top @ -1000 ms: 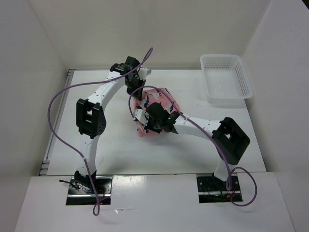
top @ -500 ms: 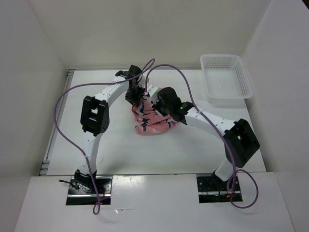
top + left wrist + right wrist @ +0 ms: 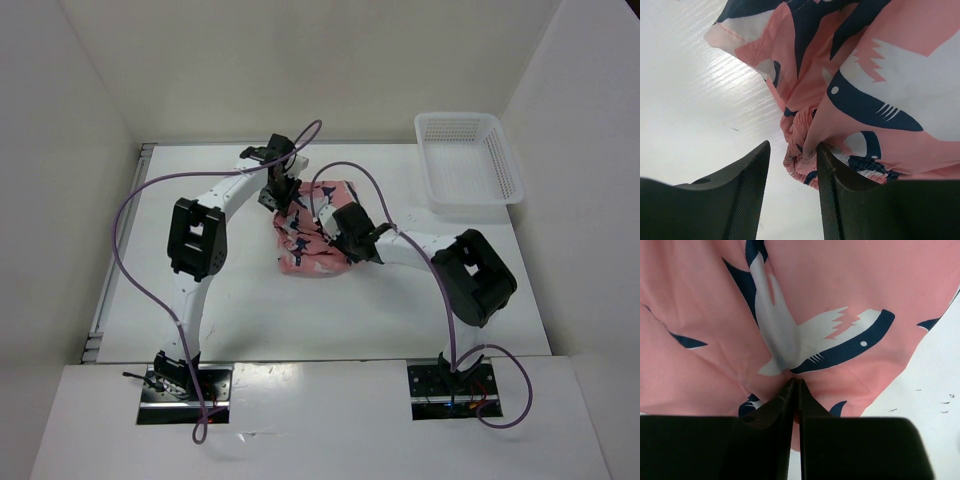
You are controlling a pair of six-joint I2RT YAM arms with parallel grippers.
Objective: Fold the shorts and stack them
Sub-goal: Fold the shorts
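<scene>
The salmon-pink shorts (image 3: pixel 308 252) with navy and white shapes lie rumpled in the middle of the table. My left gripper (image 3: pixel 283 198) is open at their far left edge. In the left wrist view (image 3: pixel 792 146) the ruffled waistband edge of the shorts (image 3: pixel 875 75) sits between the jaws against the right finger (image 3: pixel 832 190). My right gripper (image 3: pixel 334 222) sits on top of the shorts. In the right wrist view (image 3: pixel 795 382) its jaws are pressed together, pinching a pucker of the fabric (image 3: pixel 840 285).
A white mesh basket (image 3: pixel 470 204) stands at the far right corner of the white table (image 3: pixel 240 310). White walls close in the left, back and right. Purple cables loop above both arms.
My left gripper came down at the shorts' left edge. My right gripper moved a little to the right and down onto the shorts.
</scene>
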